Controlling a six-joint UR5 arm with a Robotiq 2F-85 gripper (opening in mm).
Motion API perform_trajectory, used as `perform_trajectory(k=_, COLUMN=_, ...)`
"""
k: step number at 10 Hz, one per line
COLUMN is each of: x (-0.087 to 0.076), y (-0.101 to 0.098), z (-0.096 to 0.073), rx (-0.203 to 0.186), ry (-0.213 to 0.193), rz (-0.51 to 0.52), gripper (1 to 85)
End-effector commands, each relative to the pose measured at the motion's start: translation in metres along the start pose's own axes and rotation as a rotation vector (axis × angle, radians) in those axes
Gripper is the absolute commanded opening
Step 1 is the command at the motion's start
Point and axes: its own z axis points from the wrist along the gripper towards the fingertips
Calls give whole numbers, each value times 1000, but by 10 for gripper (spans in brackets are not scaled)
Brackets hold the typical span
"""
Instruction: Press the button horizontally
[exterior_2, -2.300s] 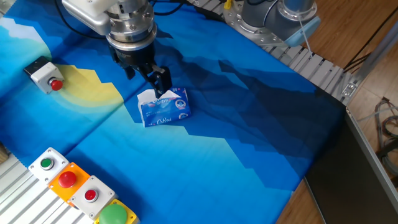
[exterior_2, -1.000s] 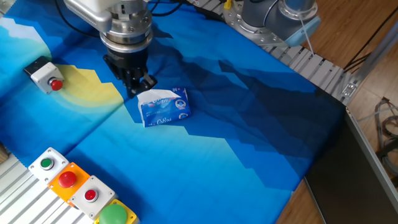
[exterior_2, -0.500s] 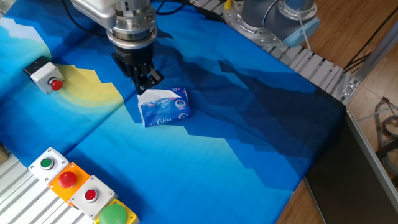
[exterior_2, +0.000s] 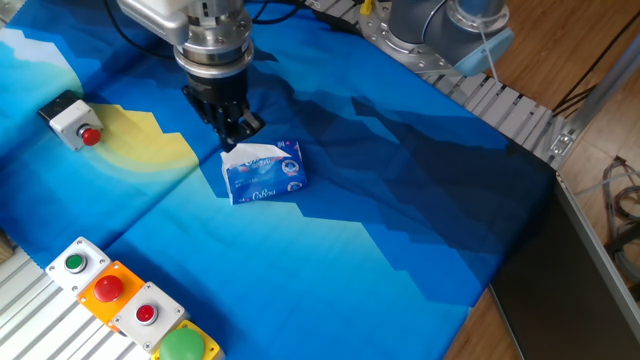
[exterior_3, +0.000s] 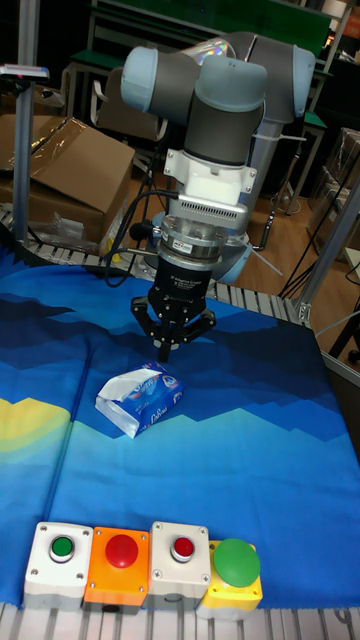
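The button (exterior_2: 89, 135) is a small red knob on the side of a light-grey box with a black back part, lying at the far left of the blue cloth in the fixed view; it is out of the tall fixed view. My gripper (exterior_2: 236, 136) (exterior_3: 165, 350) points down well to the right of it, just above the upper left corner of the tissue pack (exterior_2: 264, 171). In the tall fixed view its two fingertips meet in a point with nothing between them.
The tissue pack (exterior_3: 140, 398) lies mid-cloth. Along the front edge stands a row of button boxes: green on white (exterior_2: 75, 263), red on orange (exterior_2: 108, 289), red on white (exterior_2: 146, 314), large green on yellow (exterior_2: 182, 346). The cloth (exterior_2: 400, 200) hangs off at right.
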Motion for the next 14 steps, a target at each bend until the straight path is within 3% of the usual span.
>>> perform_trajectory(k=1, x=-1, y=3, z=0, rx=-19, ry=-5, rz=8, gripper=10)
perform_trajectory(k=3, x=1, y=6, z=0, rx=-28, ry=0, rz=1, gripper=10)
perform_trajectory(k=4, x=4, y=13, z=-1, rx=-55, ry=12, rz=-7, gripper=10)
perform_trajectory(k=8, x=25, y=1, z=-1, rx=-3, ry=96, rz=125, gripper=10)
perform_trajectory(k=10, x=19, y=2, z=-1, rx=-7, ry=72, rz=176, gripper=10)
perform_trajectory(k=11, x=21, y=3, z=-1, rx=-12, ry=78, rz=144, gripper=10)
perform_trajectory(k=12, x=22, y=-22, z=6, rx=8, ry=88, rz=82, gripper=10)
perform_trajectory(k=14, x=18, y=-80, z=33, rx=28, ry=69, rz=4, gripper=10)
